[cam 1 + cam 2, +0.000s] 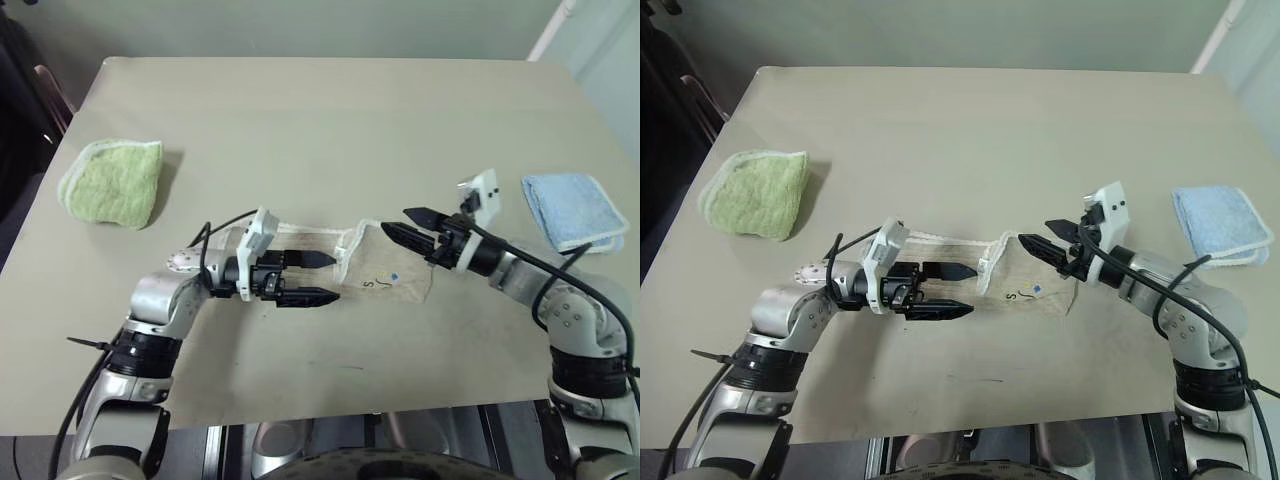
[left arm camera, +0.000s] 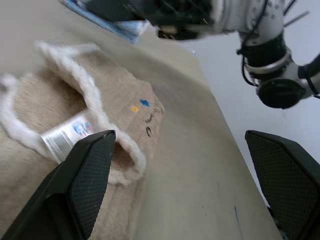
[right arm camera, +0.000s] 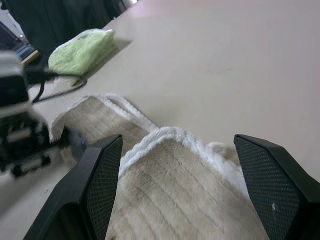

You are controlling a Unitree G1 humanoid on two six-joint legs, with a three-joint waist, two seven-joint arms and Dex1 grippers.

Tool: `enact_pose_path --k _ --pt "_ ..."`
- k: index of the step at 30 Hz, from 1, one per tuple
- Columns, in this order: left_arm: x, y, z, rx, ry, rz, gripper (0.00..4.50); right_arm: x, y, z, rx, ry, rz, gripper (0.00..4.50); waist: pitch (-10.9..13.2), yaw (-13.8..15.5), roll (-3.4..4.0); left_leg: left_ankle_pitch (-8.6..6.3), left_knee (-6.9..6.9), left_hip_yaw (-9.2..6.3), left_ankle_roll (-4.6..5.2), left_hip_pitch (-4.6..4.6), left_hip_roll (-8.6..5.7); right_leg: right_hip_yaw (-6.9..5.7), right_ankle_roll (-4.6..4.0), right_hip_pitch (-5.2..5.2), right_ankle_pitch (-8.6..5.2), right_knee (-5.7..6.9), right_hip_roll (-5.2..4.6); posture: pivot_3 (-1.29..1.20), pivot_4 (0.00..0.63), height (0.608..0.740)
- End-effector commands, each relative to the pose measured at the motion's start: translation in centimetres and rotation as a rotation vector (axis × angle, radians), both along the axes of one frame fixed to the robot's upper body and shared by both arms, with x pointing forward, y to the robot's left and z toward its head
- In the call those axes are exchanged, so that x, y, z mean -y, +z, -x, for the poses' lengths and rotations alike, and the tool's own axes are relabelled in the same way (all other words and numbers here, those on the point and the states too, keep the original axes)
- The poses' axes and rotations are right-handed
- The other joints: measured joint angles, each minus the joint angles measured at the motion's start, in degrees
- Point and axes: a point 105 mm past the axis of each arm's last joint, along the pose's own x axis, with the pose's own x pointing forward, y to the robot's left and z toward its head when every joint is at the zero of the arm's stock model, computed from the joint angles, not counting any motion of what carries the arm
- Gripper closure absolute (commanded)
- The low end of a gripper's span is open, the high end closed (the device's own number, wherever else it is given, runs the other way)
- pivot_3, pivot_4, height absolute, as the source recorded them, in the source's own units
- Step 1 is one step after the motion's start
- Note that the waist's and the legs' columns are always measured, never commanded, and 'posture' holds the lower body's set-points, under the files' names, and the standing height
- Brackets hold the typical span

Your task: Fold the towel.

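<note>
The beige towel (image 1: 385, 278) lies folded into a narrow strip on the table, well back from its front edge, with its white corded edging and a small tag on top. My left gripper (image 1: 322, 277) points right over the towel's left part. It is open, with nothing between its fingers. My right gripper (image 1: 397, 221) points left well above the towel's right end, also open and holding nothing. In the left wrist view the towel (image 2: 100, 100) shows its edging and tag. In the right wrist view a folded edge of the towel (image 3: 175, 190) lies between the fingers.
A folded green towel (image 1: 112, 182) lies at the table's left side. A folded light blue towel (image 1: 572, 208) lies at the right edge. The tan table (image 1: 320, 120) stretches back behind the arms, with a dark chair past its left corner.
</note>
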Motion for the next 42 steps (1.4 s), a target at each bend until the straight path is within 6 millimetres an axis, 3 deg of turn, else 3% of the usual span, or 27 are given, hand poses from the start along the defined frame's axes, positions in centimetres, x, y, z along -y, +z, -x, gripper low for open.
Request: enact_pose_path --k 1,4,7,10,13,15,21,26,29,37,42 --pt "-1.4 2.0 -0.8 0.017 0.037 0.051 0.0 0.6 0.8 0.3 0.055 -0.034 -0.002 0.74 0.0 -0.15 0.0 0.01 0.0 0.0 -0.01 0.0 0.0 0.01 -0.01 -0.01 0.02 0.01 0.0 0.0 0.15 0.74" --pt "-3.0 4.3 -2.5 0.066 0.108 0.124 0.0 1.3 0.6 0.9 0.055 -0.054 -0.019 0.74 0.0 -0.15 0.0 0.05 0.0 -0.02 0.0 0.0 0.0 0.02 -0.02 -0.01 0.08 0.03 0.01 0.0 0.15 0.74" --pt "-3.6 5.6 -3.2 0.101 0.123 0.17 0.0 1.4 0.9 1.6 0.074 -0.045 -0.045 1.55 0.0 0.0 0.01 0.09 0.0 -0.03 0.01 0.0 0.0 0.01 -0.04 0.0 0.1 0.02 0.0 0.0 0.15 0.74" --pt "-3.1 6.7 -3.3 0.099 0.08 0.252 0.61 1.4 2.0 2.4 0.136 -0.03 -0.08 2.65 0.01 -0.03 0.01 0.08 0.0 -0.03 0.01 -0.02 -0.03 0.02 -0.02 0.01 0.09 -0.02 -0.01 0.0 0.15 0.74" --pt "-2.1 7.0 -2.9 0.108 0.023 0.291 1.7 1.7 2.6 2.1 0.176 -0.062 -0.1 3.75 0.0 -0.05 0.01 0.07 0.0 -0.02 -0.01 -0.02 -0.03 0.02 0.0 0.02 0.08 -0.06 -0.01 0.0 0.15 0.74" --pt "-0.2 6.9 -2.1 0.107 -0.063 0.33 2.37 2.2 2.9 1.6 0.202 -0.107 -0.112 4.44 0.01 0.01 0.01 0.06 0.0 -0.02 -0.01 -0.02 -0.02 0.02 0.01 0.01 0.07 -0.07 -0.01 0.0 0.15 0.74" --pt "3.7 6.3 -1.5 0.12 -0.159 0.361 4.48 2.0 1.8 1.2 0.204 -0.14 -0.078 4.5 0.01 0.1 0.01 0.07 0.01 -0.02 0.02 -0.02 -0.02 0.02 0.11 0.07 0.1 -0.08 -0.04 0.0 0.15 0.74" --pt "6.6 1.9 -3.1 0.284 -0.062 0.151 4.48 1.6 -0.7 0.0 0.155 -0.188 0.011 4.5 0.0 0.06 0.01 0.09 0.02 -0.02 0.06 0.06 -0.01 0.03 0.32 0.13 0.22 -0.09 -0.03 0.0 0.15 0.74" --pt "7.5 0.5 -3.6 0.318 -0.043 0.1 4.48 1.6 -1.2 -0.7 0.156 -0.227 0.023 4.5 0.01 0.05 0.02 0.15 0.03 -0.02 0.15 0.09 -0.02 0.04 0.71 0.2 0.48 -0.13 -0.05 0.0 0.15 0.74" --pt "8.6 -5.1 -4.4 0.387 -0.023 -0.166 4.48 2.5 -2.8 -2.4 0.183 -0.348 0.112 4.5 0.03 0.11 0.05 0.16 0.02 -0.03 0.2 0.07 -0.03 0.03 0.66 0.19 0.51 -0.17 -0.07 0.0 0.15 0.74" --pt "8.0 -6.8 -3.5 0.374 -0.08 -0.27 4.48 2.3 -3.9 -1.9 0.169 -0.342 0.135 4.5 -0.03 0.19 0.15 0.14 0.01 -0.02 0.22 0.04 -0.06 0.02 0.69 0.2 0.52 -0.2 -0.1 0.0 0.15 0.74"
